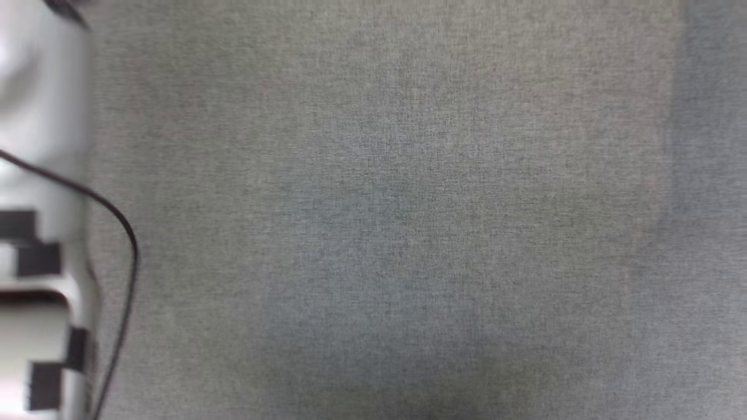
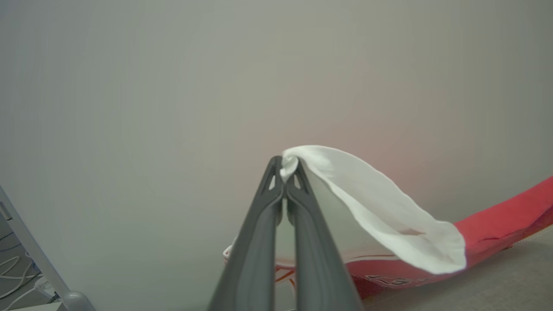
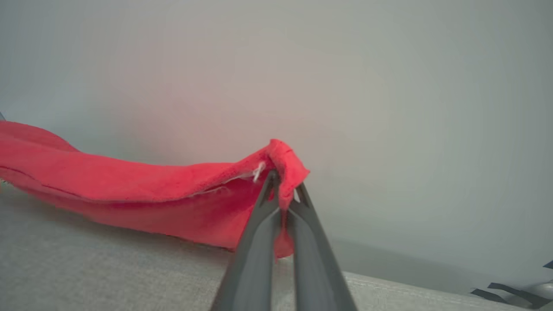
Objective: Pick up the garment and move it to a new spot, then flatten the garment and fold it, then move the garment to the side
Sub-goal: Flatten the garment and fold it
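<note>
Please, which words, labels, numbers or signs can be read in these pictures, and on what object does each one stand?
No text can be read in full.
Lettering on the red garment, left wrist view: black with a white outline, creased and mostly hidden; unreadable.
Dark marks on the pale forearm, head view: blurred; no letters can be made out.

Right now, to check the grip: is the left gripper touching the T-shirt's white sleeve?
Touching. The left wrist view shows the left gripper shut on the white sleeve, fabric bunched between its tips.
</note>
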You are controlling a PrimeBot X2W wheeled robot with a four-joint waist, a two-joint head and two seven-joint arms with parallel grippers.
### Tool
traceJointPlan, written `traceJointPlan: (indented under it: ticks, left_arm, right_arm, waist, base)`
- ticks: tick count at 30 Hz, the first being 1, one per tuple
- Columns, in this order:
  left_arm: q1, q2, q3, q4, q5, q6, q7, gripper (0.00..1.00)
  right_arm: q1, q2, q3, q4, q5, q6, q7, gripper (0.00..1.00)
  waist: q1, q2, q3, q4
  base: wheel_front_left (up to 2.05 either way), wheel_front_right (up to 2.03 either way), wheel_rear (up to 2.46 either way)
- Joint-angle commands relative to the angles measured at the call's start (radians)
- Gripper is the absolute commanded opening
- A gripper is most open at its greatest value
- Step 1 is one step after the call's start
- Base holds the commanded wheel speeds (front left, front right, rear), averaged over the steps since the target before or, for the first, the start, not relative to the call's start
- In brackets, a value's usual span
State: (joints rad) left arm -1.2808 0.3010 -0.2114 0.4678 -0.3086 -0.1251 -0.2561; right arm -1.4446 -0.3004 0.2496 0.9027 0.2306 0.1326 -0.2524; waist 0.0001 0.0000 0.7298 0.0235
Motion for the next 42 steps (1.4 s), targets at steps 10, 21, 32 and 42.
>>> traceJointPlan:
  ticks: [10, 21, 32, 42]
  left_arm:
    - [0.426, -0.010, -0.085, -0.003, -0.094, -0.005, -0.006, 0.00]
    - [0.696, 0.093, -0.123, 0.051, -0.198, -0.005, -0.006, 0.00]
    - [0.900, 0.155, -0.251, 0.001, -0.254, -0.005, 0.009, 0.00]
    - [1.039, 0.193, -0.357, -0.118, -0.300, -0.006, 0.064, 0.00]
  right_arm:
    - [0.412, -0.061, 0.124, -0.126, 0.170, -0.002, -0.009, 0.00]
    - [0.630, -0.099, 0.209, -0.173, 0.302, -0.002, -0.009, 0.00]
    - [0.806, -0.137, 0.236, -0.167, 0.432, -0.002, -0.009, 0.00]
    - [1.002, -0.162, 0.226, -0.218, 0.555, -0.002, -0.008, 0.00]
  waist:
    - [-0.0001, 0.0000, -0.252, 0.047]
    - [-0.0001, 0.0000, -0.395, 0.065]
    - [-0.0001, 0.0000, -0.529, 0.089]
    - [-0.0001, 0.0000, -0.640, 0.094]
  base:
    - [0.00, 0.00, 0.00]
    - [0.00, 0.00, 0.00]
    - [0.00, 0.00, 0.00]
    - [0.00, 0.00, 0.00]
